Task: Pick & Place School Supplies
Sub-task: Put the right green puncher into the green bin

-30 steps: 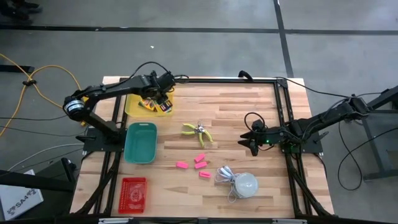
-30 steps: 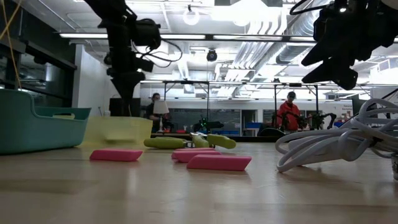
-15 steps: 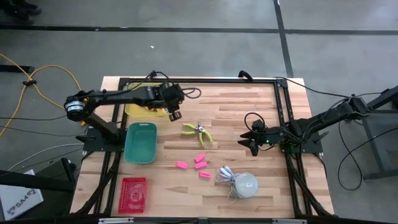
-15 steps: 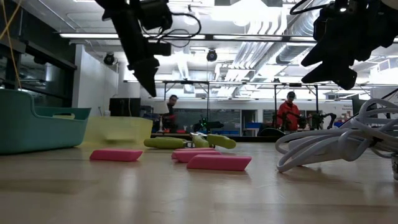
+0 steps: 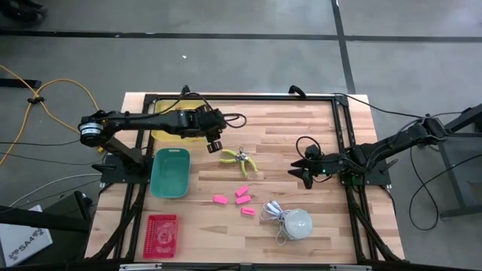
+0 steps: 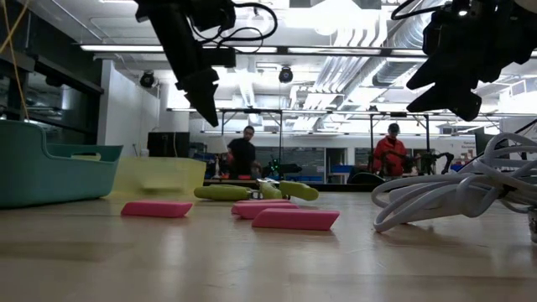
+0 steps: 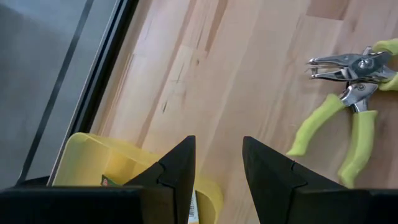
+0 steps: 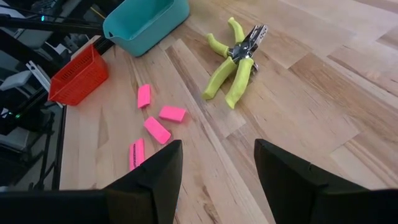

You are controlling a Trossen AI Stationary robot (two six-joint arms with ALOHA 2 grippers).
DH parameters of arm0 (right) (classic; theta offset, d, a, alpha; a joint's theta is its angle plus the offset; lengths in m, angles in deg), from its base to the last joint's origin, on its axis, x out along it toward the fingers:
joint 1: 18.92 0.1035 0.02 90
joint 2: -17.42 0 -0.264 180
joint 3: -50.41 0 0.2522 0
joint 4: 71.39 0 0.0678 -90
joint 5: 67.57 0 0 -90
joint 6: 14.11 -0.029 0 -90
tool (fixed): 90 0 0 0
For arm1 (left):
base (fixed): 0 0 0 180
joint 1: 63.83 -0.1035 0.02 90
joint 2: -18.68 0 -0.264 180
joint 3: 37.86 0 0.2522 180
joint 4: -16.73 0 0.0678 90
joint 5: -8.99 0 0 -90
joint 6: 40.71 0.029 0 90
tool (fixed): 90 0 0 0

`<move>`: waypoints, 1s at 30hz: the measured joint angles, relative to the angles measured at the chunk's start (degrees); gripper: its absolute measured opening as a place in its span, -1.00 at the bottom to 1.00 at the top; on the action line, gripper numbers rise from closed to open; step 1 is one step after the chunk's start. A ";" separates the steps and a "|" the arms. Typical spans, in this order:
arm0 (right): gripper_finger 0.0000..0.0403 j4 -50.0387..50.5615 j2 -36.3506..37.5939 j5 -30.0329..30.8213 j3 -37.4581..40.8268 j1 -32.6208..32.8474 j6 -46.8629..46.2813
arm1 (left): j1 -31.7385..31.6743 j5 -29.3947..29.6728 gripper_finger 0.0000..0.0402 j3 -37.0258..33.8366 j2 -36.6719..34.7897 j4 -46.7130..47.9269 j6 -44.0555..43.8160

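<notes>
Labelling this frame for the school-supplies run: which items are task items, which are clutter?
Job:
- lime-green-handled metal cutting tool
- four small pink eraser blocks
- shallow yellow plastic tray with small boxes inside
- deep teal plastic bin
- red mesh basket

Lying about:
- white dome-shaped thing with coiled white cord

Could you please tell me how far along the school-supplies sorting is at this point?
Boxes sit in the yellow tray. The open, empty left gripper hovers between it and the lime-green-handled pliers-like tool. The tool and four pink eraser blocks remain on the table. The right gripper waits.
</notes>
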 joint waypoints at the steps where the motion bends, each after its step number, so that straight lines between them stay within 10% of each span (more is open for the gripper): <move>1: -0.06 -0.01 0.00 0.00 0.00 0.00 0.01 | 0.16 0.00 -0.37 0.00 0.00 0.00 0.00; 30: -0.06 -0.01 0.00 -0.06 0.00 0.00 1.52 | 9.90 1.78 -0.37 0.07 0.00 -2.98 -11.72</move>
